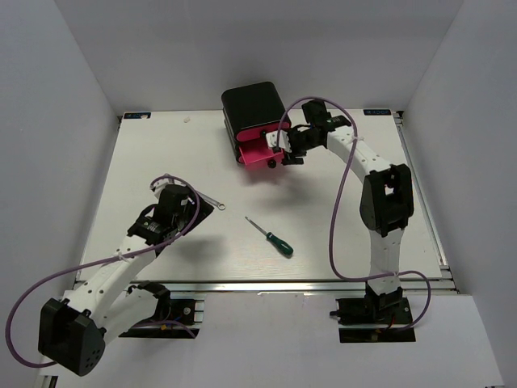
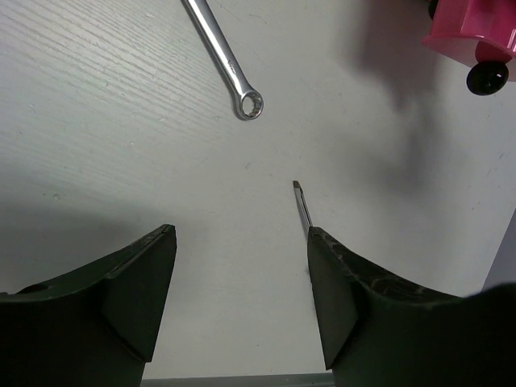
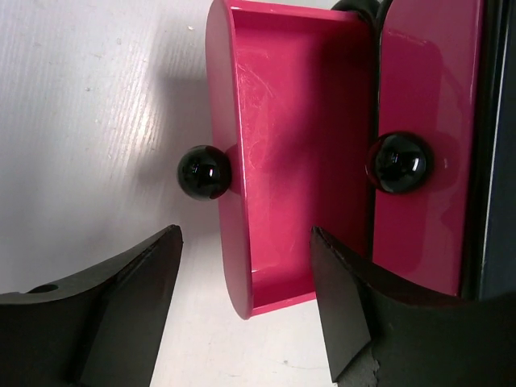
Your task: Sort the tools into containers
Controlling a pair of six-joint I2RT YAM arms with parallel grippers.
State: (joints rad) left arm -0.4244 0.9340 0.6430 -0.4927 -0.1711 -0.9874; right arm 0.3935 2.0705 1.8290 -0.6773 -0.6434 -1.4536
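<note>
The black chest (image 1: 253, 105) stands at the back centre, its lowest pink drawer (image 1: 255, 153) pulled out. In the right wrist view this drawer (image 3: 298, 161) looks empty, with its dark knob (image 3: 204, 172) and a shut drawer's knob (image 3: 397, 163) beside it. My right gripper (image 1: 285, 151) is open, its jaws astride the open drawer's front corner (image 3: 246, 242). One green-handled screwdriver (image 1: 272, 238) and the silver wrench (image 1: 212, 200) lie on the table. My left gripper (image 1: 187, 204) is open and empty just short of the wrench (image 2: 230, 68) and the screwdriver tip (image 2: 302, 203). No other screwdrivers show.
White walls enclose the table (image 1: 339, 242) on three sides. A purple cable (image 1: 339, 202) loops along each arm. The left wrist view shows the drawer corner (image 2: 472, 28) and knob (image 2: 486, 76) at the top right.
</note>
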